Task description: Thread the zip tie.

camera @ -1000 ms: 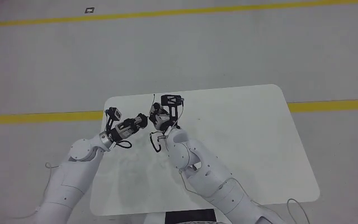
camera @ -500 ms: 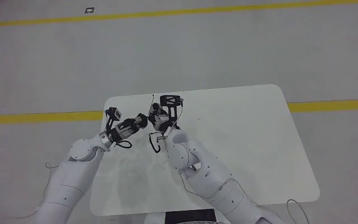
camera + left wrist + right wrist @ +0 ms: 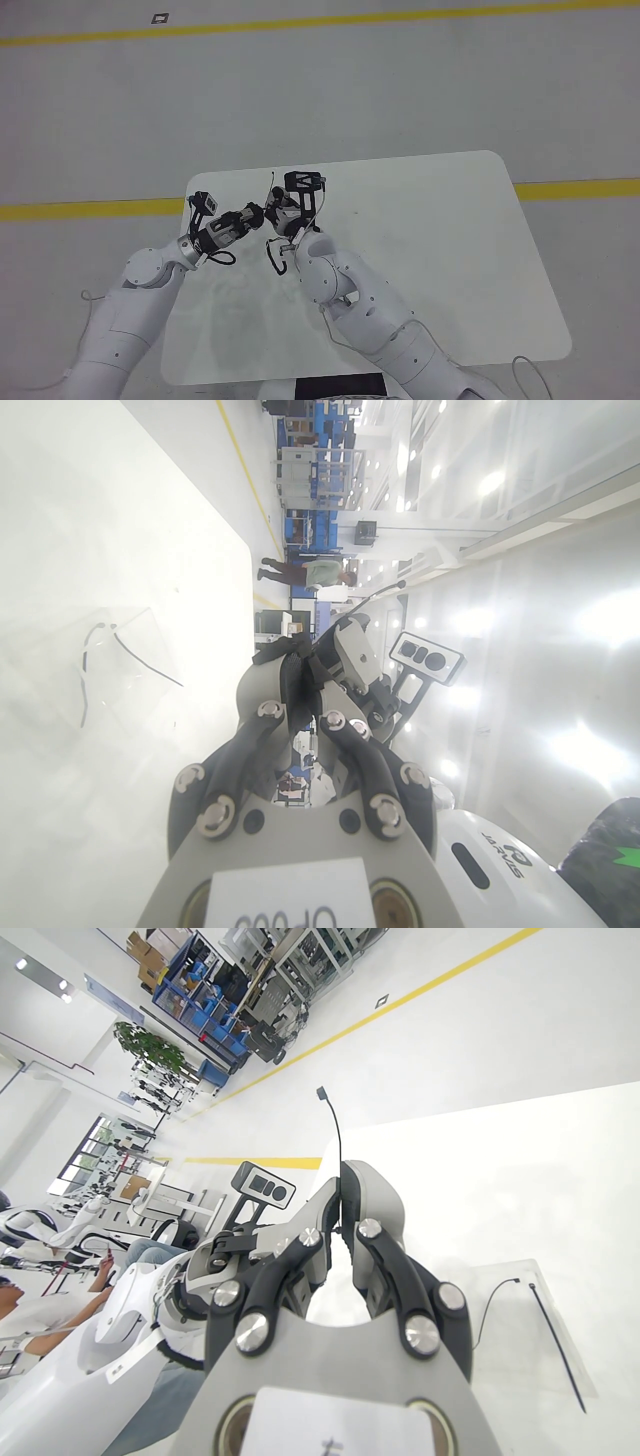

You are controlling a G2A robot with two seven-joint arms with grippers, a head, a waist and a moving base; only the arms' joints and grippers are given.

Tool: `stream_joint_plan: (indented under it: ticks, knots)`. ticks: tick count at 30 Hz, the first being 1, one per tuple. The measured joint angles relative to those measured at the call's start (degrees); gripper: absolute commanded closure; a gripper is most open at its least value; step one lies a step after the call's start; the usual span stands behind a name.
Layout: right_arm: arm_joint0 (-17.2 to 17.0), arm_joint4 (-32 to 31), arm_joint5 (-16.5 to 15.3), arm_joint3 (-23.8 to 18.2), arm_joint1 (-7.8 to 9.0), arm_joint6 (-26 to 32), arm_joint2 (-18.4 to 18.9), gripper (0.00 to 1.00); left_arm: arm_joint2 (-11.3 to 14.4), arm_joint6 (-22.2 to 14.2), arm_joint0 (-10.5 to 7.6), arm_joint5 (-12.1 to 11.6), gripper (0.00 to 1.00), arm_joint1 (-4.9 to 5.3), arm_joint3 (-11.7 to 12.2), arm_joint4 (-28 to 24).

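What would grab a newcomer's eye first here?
A thin black plastic zip tie stands pinched in the right claw, square head poking out, over the white table's far left part. The left claw sits close beside it, and spare black zip ties lie in a clear plastic tray.

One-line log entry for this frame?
right gripper: shut on zip tie, head unthreaded | left gripper: shut, close beside right gripper | clear tray: holds two spare ties
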Motion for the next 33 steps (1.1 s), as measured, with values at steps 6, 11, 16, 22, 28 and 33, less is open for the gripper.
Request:
stream_joint_plan:
  ticks: [6,11,16,22,28,33]
  knots:
    - [-0.1,-0.2,-0.2,0.1,-0.03,0.2,0.0,1.0,0.0,0.0,0.0,0.0,1.0,0.0,0.0,0.0]
    - [-0.1,-1.1,0.2,0.4,-0.02,0.4,-0.1,1.0,0.0,0.0,0.0,0.0,1.0,0.0,0.0,0.0]
    - [-0.2,-1.7,0.7,0.4,-0.03,0.5,0.0,1.0,0.0,0.0,0.0,0.0,1.0,0.0,0.0,0.0]
    - [-0.4,-1.7,0.5,0.1,-0.05,0.5,0.1,1.0,0.0,0.0,0.0,0.0,1.0,0.0,0.0,0.0]
    - [-0.7,-0.1,-1.8,-0.4,-0.06,0.5,0.3,1.0,0.0,0.0,0.0,0.0,1.0,0.0,0.0,0.0]
    - [-0.6,-1.0,-1.9,-0.3,-0.04,0.9,0.0,1.0,0.0,0.0,0.0,0.0,1.0,0.0,0.0,0.0]
